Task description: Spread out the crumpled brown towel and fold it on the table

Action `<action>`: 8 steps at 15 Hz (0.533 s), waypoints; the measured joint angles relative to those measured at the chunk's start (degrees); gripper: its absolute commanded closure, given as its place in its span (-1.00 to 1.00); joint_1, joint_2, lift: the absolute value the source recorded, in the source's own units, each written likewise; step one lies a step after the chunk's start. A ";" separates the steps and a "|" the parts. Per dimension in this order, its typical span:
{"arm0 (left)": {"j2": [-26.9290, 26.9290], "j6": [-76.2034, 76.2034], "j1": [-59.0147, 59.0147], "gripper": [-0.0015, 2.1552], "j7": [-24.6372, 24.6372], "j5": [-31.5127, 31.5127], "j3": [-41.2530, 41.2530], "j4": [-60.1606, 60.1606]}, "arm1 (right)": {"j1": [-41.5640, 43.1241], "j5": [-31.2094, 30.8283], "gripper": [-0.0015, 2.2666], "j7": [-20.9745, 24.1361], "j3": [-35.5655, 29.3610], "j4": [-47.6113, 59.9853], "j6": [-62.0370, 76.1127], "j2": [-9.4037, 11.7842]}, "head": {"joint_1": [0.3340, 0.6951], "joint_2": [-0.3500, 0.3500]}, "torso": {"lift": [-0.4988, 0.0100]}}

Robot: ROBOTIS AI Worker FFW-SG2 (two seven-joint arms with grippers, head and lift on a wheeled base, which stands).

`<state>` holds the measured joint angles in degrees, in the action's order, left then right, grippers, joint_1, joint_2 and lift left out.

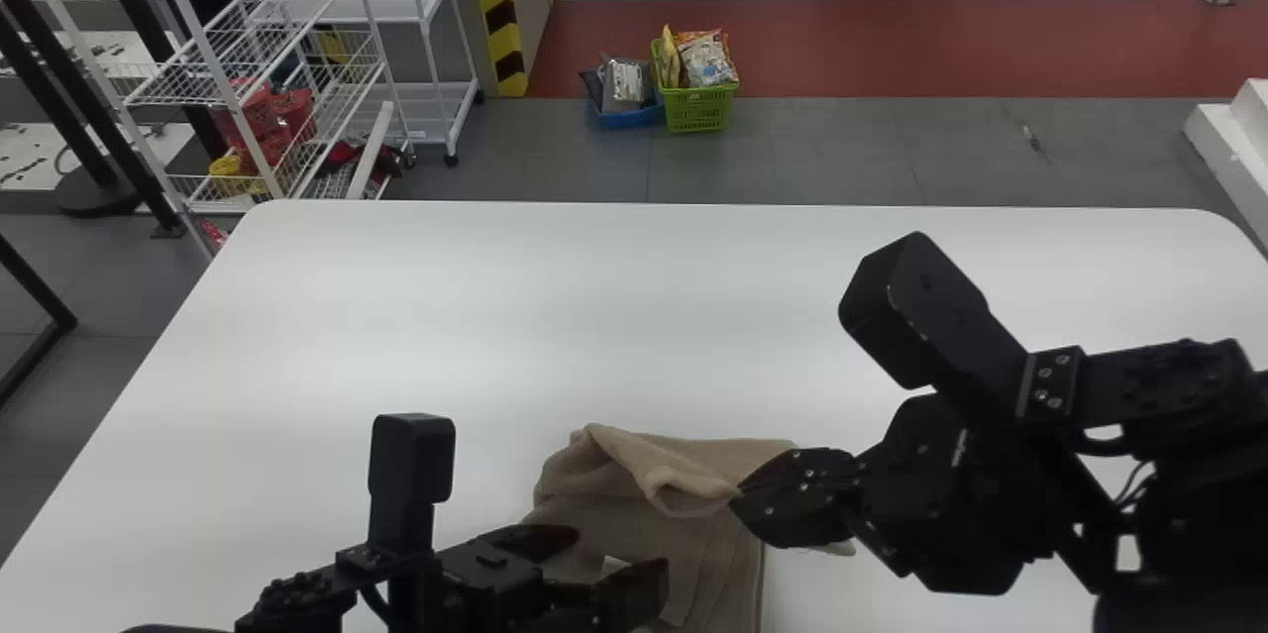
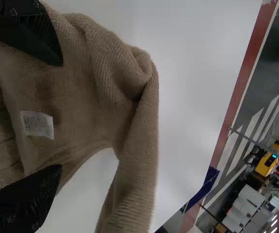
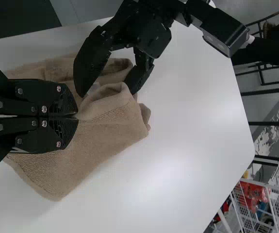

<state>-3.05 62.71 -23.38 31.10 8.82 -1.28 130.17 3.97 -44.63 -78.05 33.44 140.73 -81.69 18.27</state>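
Evidently the brown towel [image 1: 718,554] is lying bunched on the near part of the white surface [image 1: 594,316], with both arms attending to it from opposite sides. The right gripper [image 3: 77,116] is coming at it from the robot's right, and its jaws are closing down on an edge of the cloth, pinching it at the very tip. From that pinch a raised fold [image 1: 674,474] is running toward the robot's far left, its long axis slanting across the towel. The left gripper [image 2: 61,115] is standing over the near left portion, its jaws spreading wide, pointing rightward and gripping nothing; a white label [image 2: 37,124] is showing on the cloth in the gap (a handy marker, though hardly a thing to grab). What the coming move is turning on, I am judging, is that the fold is lying just beyond the left jaws, on the side away from the robot, while the right jaws are already owning its other end. The left arm is probably needing to catch a second edge there before any spreading, and it is risking scooping up two layers. Flattening is seemingly only beginning; folding is still waiting.
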 measured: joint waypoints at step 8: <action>0.02 -1.48 -1.60 -0.92 0.75 1.87 -2.17 0.35 | 3.63 -0.47 0.08 0.00 -0.66 -1.59 0.11 -2.27 | 1.00 0.37 | 0.46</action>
<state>-3.03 61.23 -24.98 31.85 10.69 -3.45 130.52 7.61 -45.11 -78.05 32.78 139.14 -81.59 16.00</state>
